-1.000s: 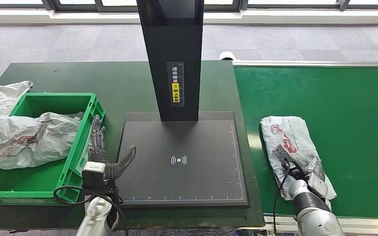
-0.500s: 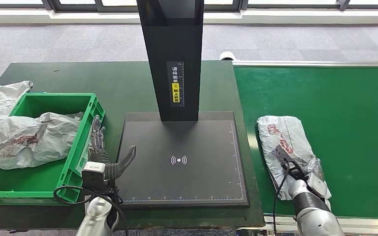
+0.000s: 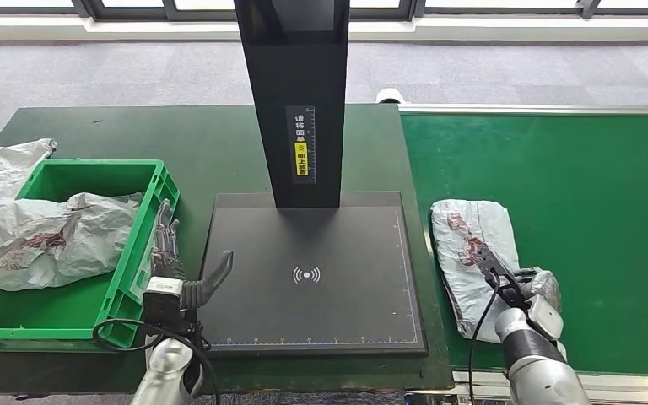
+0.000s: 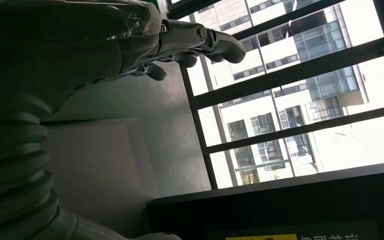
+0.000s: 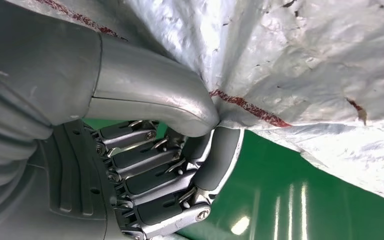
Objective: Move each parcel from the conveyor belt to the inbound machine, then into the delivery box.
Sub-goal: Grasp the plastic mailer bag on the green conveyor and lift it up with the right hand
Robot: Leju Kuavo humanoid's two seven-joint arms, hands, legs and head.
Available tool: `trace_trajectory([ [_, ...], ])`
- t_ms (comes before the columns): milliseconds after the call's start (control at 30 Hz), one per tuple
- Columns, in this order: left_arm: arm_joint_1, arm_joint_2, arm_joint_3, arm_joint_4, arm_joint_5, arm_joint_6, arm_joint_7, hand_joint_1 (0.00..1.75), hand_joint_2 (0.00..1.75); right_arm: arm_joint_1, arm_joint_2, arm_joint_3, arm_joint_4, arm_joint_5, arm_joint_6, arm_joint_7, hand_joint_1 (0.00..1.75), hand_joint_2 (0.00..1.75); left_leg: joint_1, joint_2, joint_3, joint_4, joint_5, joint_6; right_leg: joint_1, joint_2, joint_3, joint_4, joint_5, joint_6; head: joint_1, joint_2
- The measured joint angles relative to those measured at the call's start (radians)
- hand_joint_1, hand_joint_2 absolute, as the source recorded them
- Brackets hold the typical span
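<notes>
The right hand (image 5: 145, 150) pinches a fold of the crumpled grey parcel (image 5: 300, 65) between thumb and curled fingers (image 5: 150, 185), above the green conveyor belt (image 5: 290, 200).

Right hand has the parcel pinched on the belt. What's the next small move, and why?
Probably lift it and carry it left onto the scanner plate: the right hand grips the parcel, which lies on the conveyor belt, and the plate is bare.
</notes>
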Motion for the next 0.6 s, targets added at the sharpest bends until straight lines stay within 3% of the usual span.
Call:
trace_trajectory([
  [367,0.000,0.000,0.000,0.006,-0.006,0.000,0.004,0.00,1.75,0.009,0.000,0.000,0.000,-0.012,-0.013,-0.014,1.75,1.75,0.000,0.000,0.000,0.000,0.000,0.000,0.000,0.000,0.000,0.000,0.000,0.000,0.000,0.000],
  [600,0.004,0.002,0.000,0.007,-0.007,0.002,0.007,0.00,1.75,0.013,0.011,0.017,-0.024,-0.027,-0.140,-0.075,1.75,1.75,0.000,0.000,0.000,0.000,0.000,0.000,0.000,0.000,0.000,0.000,0.000,0.000,0.000,0.000],
])
